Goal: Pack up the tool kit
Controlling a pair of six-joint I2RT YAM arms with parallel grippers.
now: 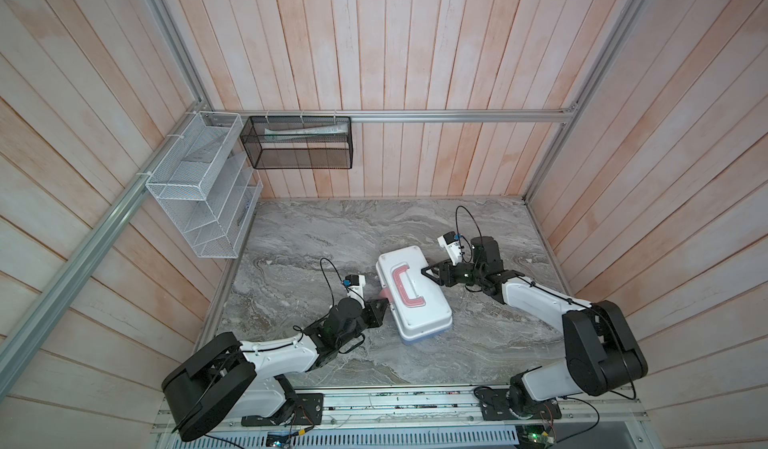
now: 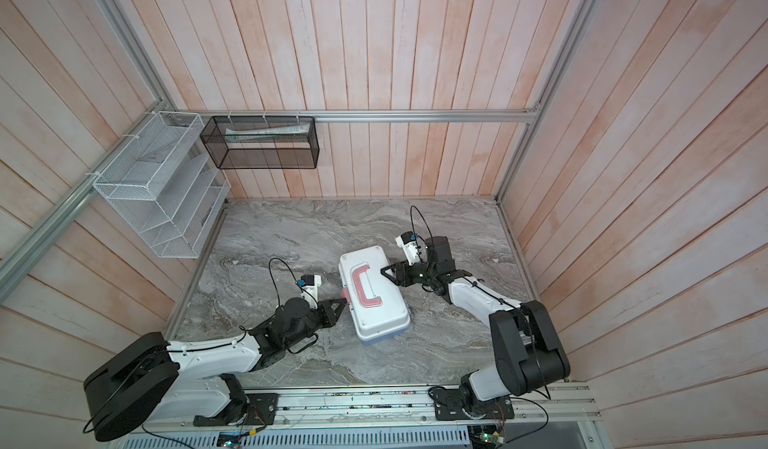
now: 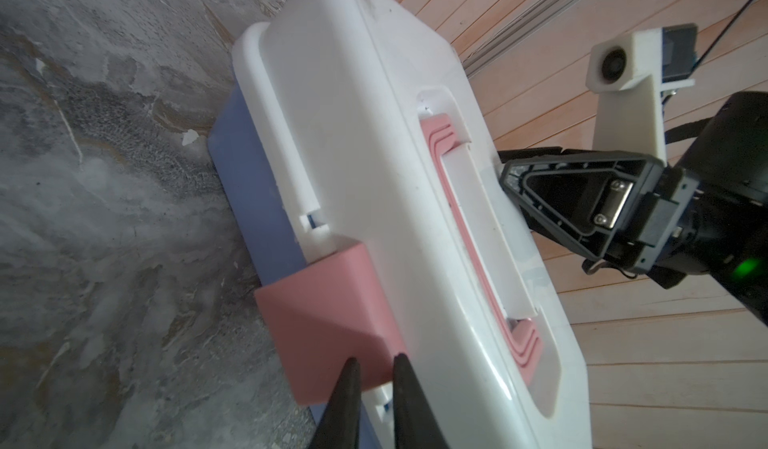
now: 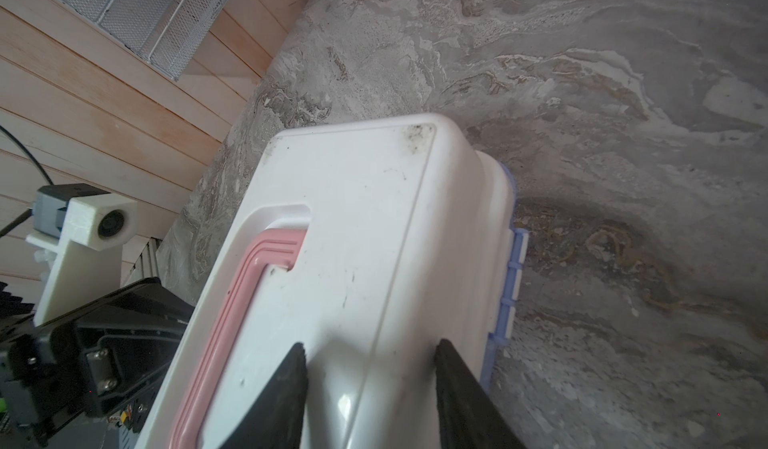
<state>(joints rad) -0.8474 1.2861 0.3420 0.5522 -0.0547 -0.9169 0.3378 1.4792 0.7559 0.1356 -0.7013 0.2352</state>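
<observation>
Left fingers [image 3: 351, 384], barely parted, touch the toolbox [image 1: 413, 297], which lies closed on the tabletop [image 1: 311, 226]. Right fingers [image 4: 457, 388], half spread and empty, rest on its lid [image 4: 365, 218] beside the handle [image 4: 274, 243]. Best to push the pink latch [image 3: 328, 309] flat while the lid is held down. Tools are hidden; whether the latch is pinched or caught I cannot tell.

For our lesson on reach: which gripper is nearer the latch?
Left. The left gripper is right at the latch; the right gripper is over the lid, at its opposite, hinge side.
</observation>
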